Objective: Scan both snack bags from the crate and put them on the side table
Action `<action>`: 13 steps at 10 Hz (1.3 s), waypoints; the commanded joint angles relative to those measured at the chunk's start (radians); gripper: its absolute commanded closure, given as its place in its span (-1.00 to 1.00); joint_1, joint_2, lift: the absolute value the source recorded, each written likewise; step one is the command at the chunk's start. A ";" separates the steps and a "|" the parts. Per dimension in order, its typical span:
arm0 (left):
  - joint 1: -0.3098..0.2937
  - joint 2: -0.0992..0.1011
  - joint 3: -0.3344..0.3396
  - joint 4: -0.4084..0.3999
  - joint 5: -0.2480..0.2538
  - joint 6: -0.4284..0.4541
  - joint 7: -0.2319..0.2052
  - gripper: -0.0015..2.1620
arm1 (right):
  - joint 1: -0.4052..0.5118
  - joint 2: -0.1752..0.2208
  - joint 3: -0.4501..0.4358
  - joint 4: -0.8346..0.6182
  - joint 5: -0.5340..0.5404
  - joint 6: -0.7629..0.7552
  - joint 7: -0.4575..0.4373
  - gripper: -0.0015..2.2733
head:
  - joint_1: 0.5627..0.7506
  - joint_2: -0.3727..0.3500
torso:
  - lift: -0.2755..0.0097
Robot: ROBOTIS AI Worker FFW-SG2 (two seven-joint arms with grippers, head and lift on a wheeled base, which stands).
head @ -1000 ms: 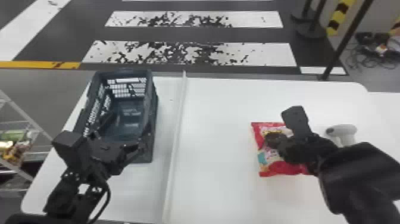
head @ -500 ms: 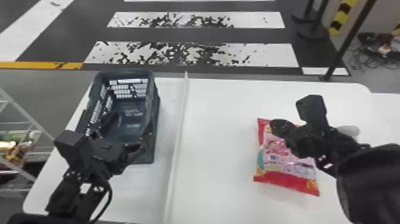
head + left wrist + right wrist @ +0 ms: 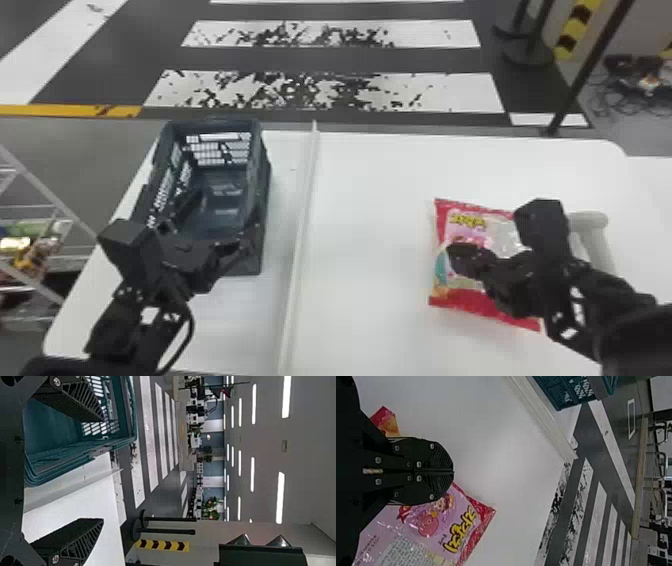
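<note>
White tbl (image 3: pixel 370 300) – R gripper (image 3: pixel 457 255) closed over snack bag (image 3: pixel 465 301), L gripper (image 3: pixel 220 221) spread wide at crate (image 3: pixel 261 215).

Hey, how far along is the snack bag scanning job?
One snack bag is out of the crate, on the white table. Nothing looks gripped: the right pincer is shut over that bag, near the scanner. Getting it onto the side table seems left. I can't tell whether it's scanned, or where the other bag is.
</note>
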 commanded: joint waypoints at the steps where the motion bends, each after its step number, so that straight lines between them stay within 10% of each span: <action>1: -0.002 -0.002 -0.004 0.002 -0.001 0.000 0.000 -0.91 | 0.029 0.000 0.041 -0.023 -0.007 0.008 0.013 0.98 | 0.41 0.29 | 0.32; 13: 0.001 -0.001 -0.001 0.008 0.005 -0.009 0.000 -0.91 | 0.040 -0.006 0.071 0.019 0.082 0.061 0.013 0.97 | 0.41 0.40 | 0.32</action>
